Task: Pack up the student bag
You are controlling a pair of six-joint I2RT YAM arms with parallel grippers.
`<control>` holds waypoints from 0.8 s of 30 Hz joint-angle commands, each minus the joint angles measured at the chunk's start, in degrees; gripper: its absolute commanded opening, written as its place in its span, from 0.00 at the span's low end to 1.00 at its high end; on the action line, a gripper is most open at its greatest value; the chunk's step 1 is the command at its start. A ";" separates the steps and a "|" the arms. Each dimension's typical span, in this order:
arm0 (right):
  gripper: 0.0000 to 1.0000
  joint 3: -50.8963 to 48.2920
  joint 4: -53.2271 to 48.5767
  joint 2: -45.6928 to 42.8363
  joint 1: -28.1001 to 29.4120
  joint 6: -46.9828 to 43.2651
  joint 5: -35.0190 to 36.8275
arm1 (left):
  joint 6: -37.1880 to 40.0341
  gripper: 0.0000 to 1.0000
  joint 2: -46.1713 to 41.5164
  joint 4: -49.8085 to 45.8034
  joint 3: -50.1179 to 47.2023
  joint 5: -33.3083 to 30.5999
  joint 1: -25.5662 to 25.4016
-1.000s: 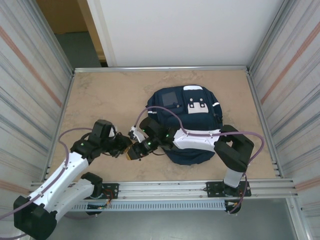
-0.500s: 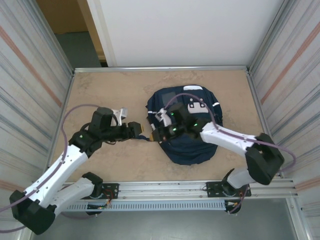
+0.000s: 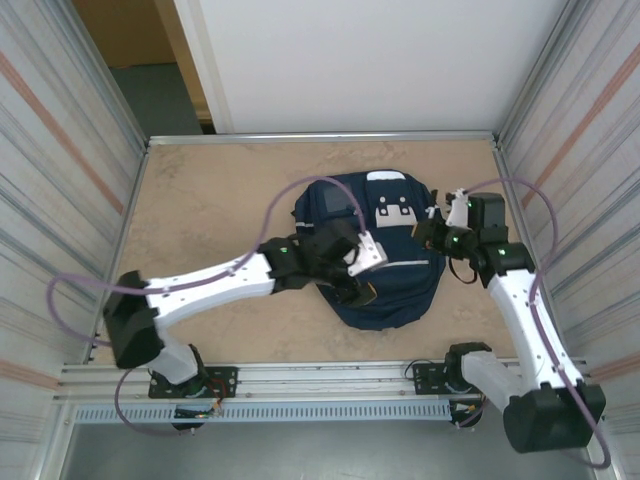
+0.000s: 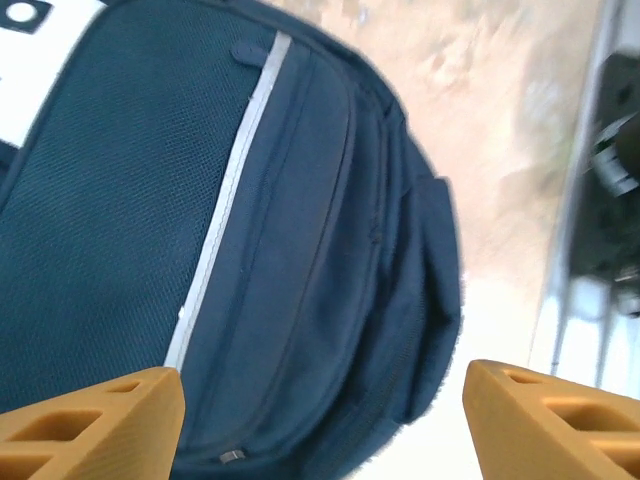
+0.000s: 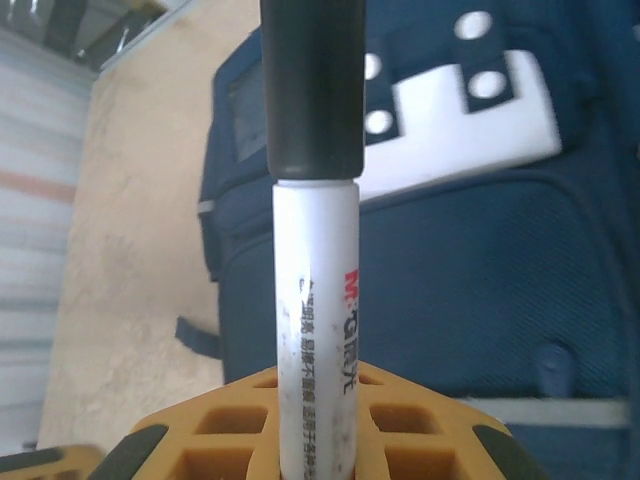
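We log the student bag (image 3: 400, 270) flat on the table (image 3: 210, 190), right of centre, left fingers (image 4: 100, 415) spread wide over its navy front, holding nothing, right fingers (image 5: 385, 420) by the bag's right edge, pinching a black-capped white marker (image 5: 315, 300).

The navy-blue fabric backpack (image 3: 405, 287) bears a grey stripe (image 4: 225, 200) and dark-dotted white patch (image 5: 470, 120); the white plastic marker (image 5: 317, 300) is black-capped.

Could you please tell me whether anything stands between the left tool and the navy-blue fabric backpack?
Nothing visible does. The left tool hangs open directly over the navy-blue fabric backpack, whose striped front panel shows unobstructed between its orange fingers.
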 commanded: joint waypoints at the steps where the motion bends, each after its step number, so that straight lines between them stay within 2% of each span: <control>1: 0.00 -2.80 -3.79 -3.42 -1.86 0.77 1.12 | 11.71 0.75 5.56 -0.77 4.08 -9.21 -0.64; 7: 0.00 -8.77 -2.77 -9.53 -2.16 3.48 2.58 | 16.13 0.83 15.07 -0.35 7.68 -13.62 -1.22; 10: 0.00 -10.20 -4.79 -10.70 -2.15 3.35 1.65 | 17.53 0.82 17.84 -0.01 8.79 -15.85 -1.40; 11: 0.00 -10.72 -5.48 -11.14 -2.20 3.18 1.59 | 17.65 0.77 18.44 0.21 9.34 -17.62 -1.38; 14: 0.00 -10.97 -9.05 -13.21 -1.92 2.75 1.82 | 17.85 0.39 18.94 0.10 11.44 -22.78 -1.40; 16: 0.00 -10.19 -13.51 -16.30 0.20 5.17 8.17 | 16.83 0.18 18.33 -2.99 14.41 -24.14 -1.60; 18: 0.00 -10.66 -15.77 -20.79 5.04 9.77 13.41 | 15.77 0.04 16.70 -4.34 16.23 -23.69 -1.65; 19: 0.00 -11.05 -16.47 -22.44 7.74 11.85 15.94 | 15.40 0.00 15.85 -4.03 16.32 -23.33 -1.64; 21: 0.00 -11.03 -18.65 -23.91 11.90 15.30 17.91 | 14.30 0.00 14.48 -3.64 16.92 -22.71 -1.34; 24: 0.00 -11.15 -18.89 -21.76 14.75 15.92 6.77 | 10.15 0.00 14.29 -7.32 20.98 -18.29 0.42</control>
